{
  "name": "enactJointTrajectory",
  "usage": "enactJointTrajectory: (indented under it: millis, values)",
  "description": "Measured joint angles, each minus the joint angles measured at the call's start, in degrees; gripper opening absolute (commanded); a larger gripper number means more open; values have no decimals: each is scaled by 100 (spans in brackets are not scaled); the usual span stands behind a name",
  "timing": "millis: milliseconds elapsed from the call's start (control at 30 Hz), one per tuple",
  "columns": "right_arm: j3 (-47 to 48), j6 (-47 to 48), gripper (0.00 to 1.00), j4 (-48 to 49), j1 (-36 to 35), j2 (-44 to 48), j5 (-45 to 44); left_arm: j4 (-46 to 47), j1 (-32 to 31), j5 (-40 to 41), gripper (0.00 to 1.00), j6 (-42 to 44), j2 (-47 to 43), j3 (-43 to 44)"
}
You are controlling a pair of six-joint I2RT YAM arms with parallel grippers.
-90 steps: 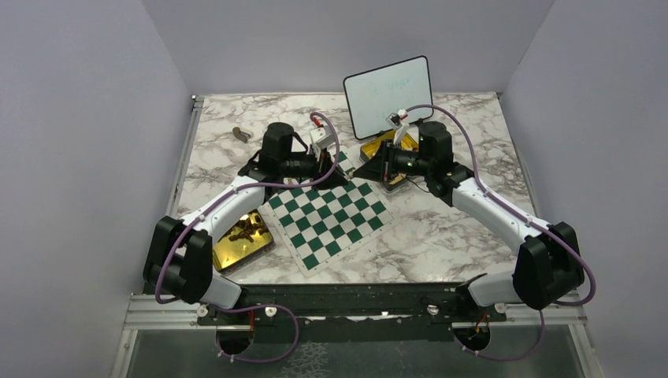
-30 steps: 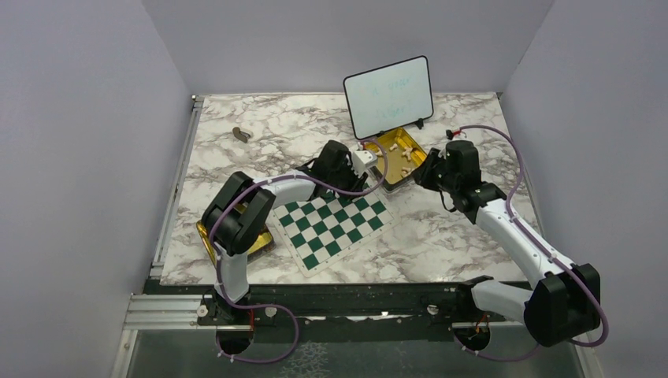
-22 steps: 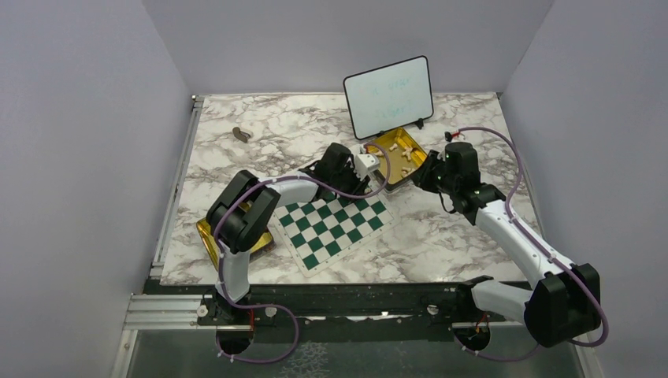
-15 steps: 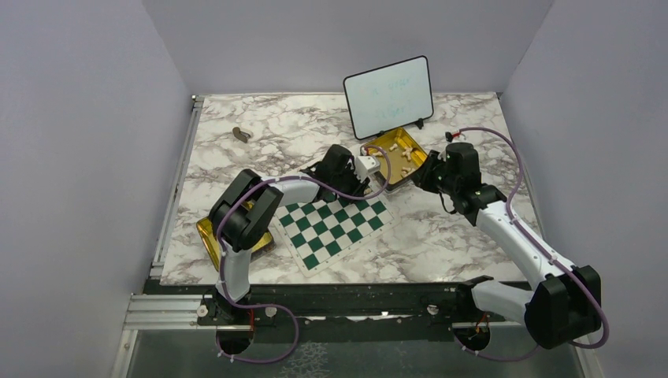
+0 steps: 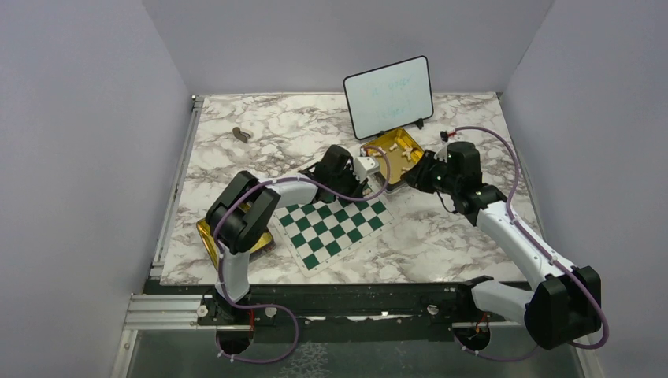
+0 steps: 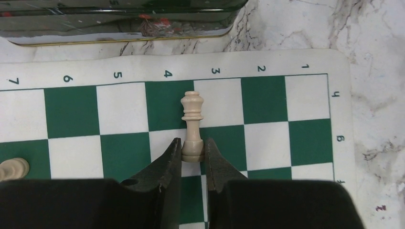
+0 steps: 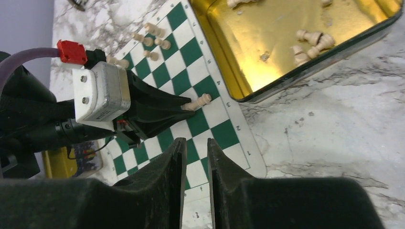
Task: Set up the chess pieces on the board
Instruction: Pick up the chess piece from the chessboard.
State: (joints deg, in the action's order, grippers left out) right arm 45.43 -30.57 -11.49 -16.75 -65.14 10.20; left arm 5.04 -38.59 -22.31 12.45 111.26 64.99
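Presently the left gripper (image 6: 192,151) is clamped on the base of a tall pale chessman (image 6: 192,112), a king or queen by its collared head; which one is unclear. The piece lies along the line of the fingers rather than upright. It is over the chessboard (image 6: 71,112), in the second row from the edge facing the gold tin (image 7: 248,52), near the columns marked 3 and 4. Whether its base touches the board cannot be told. The right gripper (image 7: 193,148) hovers by the tin's near right edge, jaws a narrow slit apart, nothing seen between them.

Likely failure: released at this tilt, the chessman would topple and roll, perhaps over that edge onto the marble tabletop (image 7: 334,119). A base straddling two squares would leave it off-centre. Because the wrists are close, a right-arm reach for the loose pale pieces (image 7: 310,40) in the tin could clip the left wrist. A sweep could upset the pale men (image 7: 153,40) grouped near a corner of the board.
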Motion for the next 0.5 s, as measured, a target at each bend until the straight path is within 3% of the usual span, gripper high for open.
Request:
enactJointTrajectory:
  millis: [233,500]
  values:
    - [7,-179,38,225,0,-131,1117,168,-17,-33,0,-267,-763,-487]
    - [42,-396,36,472,0,-734,2529,855,-17,-437,0,-533,-1829,-1167]
